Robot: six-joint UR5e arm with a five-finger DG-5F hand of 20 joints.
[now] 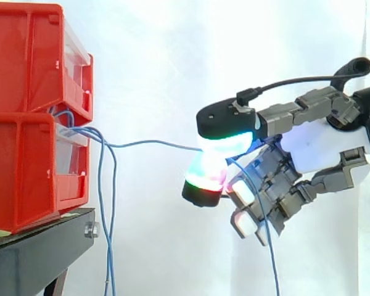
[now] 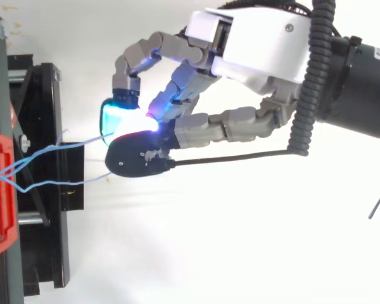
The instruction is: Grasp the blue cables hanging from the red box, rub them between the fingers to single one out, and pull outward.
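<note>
2 red bins (image 1: 24, 117) sit stacked on 1 black stand (image 1: 43, 246). Blue cables (image 1: 102, 203) leave the gap between the bins: 2 hang just beside them. 1 taut cable (image 1: 154, 143) runs level away from the bins to the hand (image 1: 314, 148), pinched between glowing pads (image 1: 222, 147). The top view shows strands crossing at the bins; the side view shows the drop.

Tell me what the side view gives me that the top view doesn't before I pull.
Side view: slack blue cables drooping beside the black stand, and one strand running nearly level from the red bins to the fingers. Top view: two strands spread sideways toward the hand. Both: the fingers pinch a blue cable, away from the bins.
</note>
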